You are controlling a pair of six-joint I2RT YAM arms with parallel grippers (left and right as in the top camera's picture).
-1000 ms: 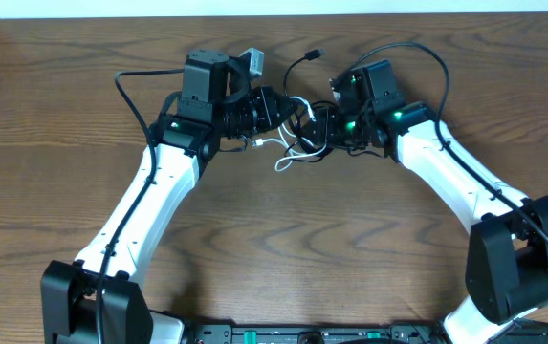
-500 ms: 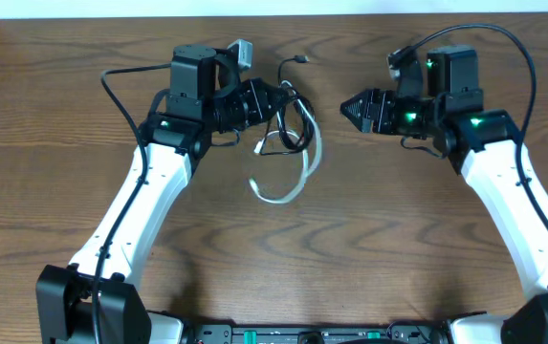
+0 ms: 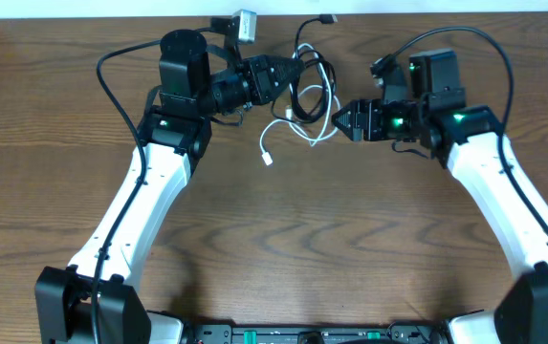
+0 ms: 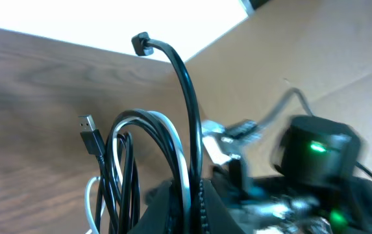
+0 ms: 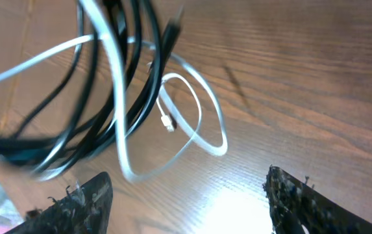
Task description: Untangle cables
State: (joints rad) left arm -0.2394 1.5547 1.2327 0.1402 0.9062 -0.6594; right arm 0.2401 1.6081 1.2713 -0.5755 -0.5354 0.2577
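Note:
The cables (image 3: 307,96) are a tangle of thin black and white loops near the table's far edge. My left gripper (image 3: 288,76) is shut on them, with black and white strands pinched between its fingers (image 4: 195,201). A black plug end (image 4: 140,44) sticks up and a USB plug (image 4: 91,133) hangs at the left. The white cable's plug end (image 3: 267,159) hangs above the wood. My right gripper (image 3: 342,117) is open and empty, just right of the tangle; its fingers (image 5: 186,201) frame the loops (image 5: 124,97) in front of it.
The wooden table (image 3: 283,248) ends at a white strip along the far edge (image 3: 398,8), close behind the cables. Thick black leads arc over both arms (image 3: 120,57). A cardboard-coloured surface (image 4: 315,58) fills the left wrist view's background.
My left gripper has carried the tangle up toward the far edge. My right gripper, which had let go and drawn away right, has moved back left toward the tangle, open.

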